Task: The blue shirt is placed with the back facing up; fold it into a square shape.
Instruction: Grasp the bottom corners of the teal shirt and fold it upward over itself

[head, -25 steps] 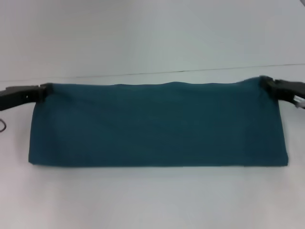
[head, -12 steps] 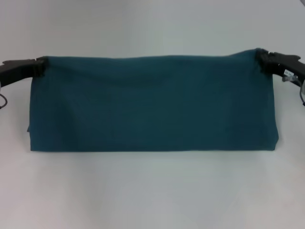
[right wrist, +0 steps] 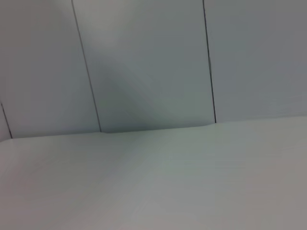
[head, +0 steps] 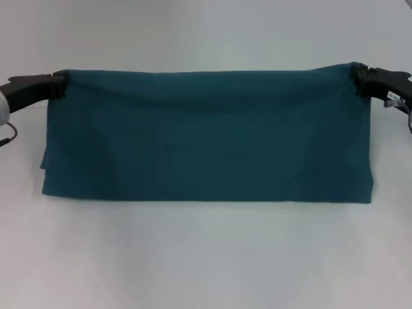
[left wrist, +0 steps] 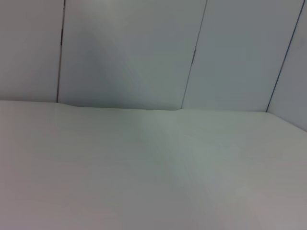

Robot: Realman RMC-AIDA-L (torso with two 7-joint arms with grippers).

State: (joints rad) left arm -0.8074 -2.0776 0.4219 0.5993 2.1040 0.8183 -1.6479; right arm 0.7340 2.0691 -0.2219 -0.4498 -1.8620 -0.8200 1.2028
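From the head view, both arms run off the picture's sides, so only their ends show. The left gripper (head: 59,85) and the right gripper (head: 358,80) meet the top corners of the blue shirt (head: 206,138), and their fingertips show against the cloth. The shirt hangs as a wide band; its sleeves, collar and any lettering are folded out of sight. Neither wrist view shows its own gripper or the shirt.
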